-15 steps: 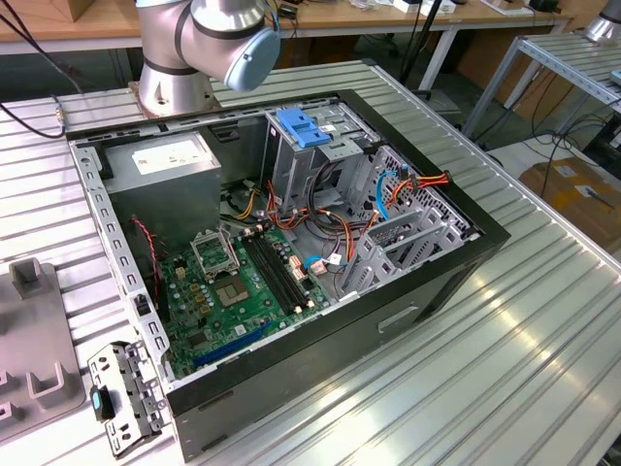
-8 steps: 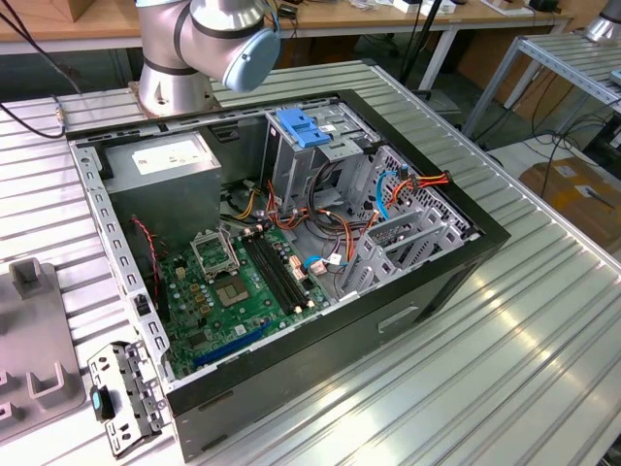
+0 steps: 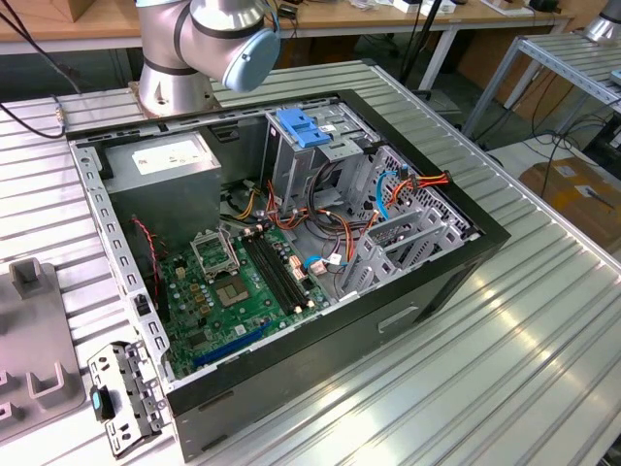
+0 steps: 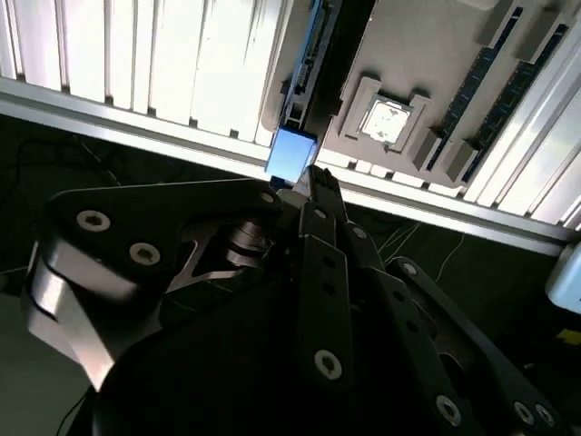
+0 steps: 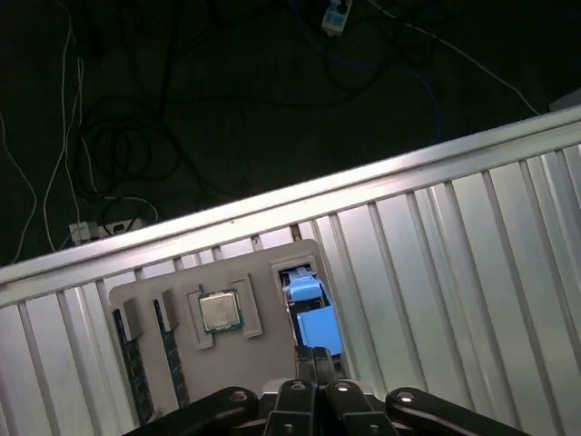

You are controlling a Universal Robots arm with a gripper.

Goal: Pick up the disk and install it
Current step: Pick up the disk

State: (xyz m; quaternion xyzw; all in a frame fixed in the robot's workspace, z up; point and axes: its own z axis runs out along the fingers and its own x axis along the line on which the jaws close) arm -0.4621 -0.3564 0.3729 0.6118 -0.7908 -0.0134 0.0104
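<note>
The gripper (image 5: 316, 356), pressed together and empty, hangs just short of the disk (image 5: 314, 318). The disk stands on edge in a slot of the grey tray (image 5: 245, 363), beside a chip (image 5: 218, 312). Advancing like this would likely ram the disk rather than straddle it, jamming it or shoving the tray toward the nearby table (image 5: 436, 263) edge.

A ribbed aluminium table (image 3: 543, 320) spreads across the lower right of the exterior view, catching bright glare. Wooden benches (image 3: 58, 29) line the top edge. A second metal table (image 3: 572, 58) stands upper right, over a pale floor (image 3: 514, 155) with cardboard (image 3: 582, 194).
</note>
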